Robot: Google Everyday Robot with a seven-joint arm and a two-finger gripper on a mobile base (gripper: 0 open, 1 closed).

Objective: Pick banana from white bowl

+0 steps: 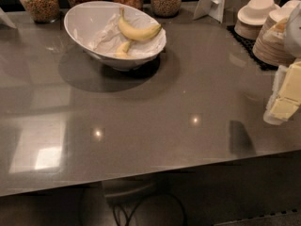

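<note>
Banana points stem upper-left; claw far right.

The room is dim, lit from overhead. The grey table throws back two small bright glints and a pale square patch of glare at front left. The bowl casts a broad dark shadow around its base. The gripper hangs pale at the right edge, with a dark patch on the table beside it. The jars sit in gloom.
</note>
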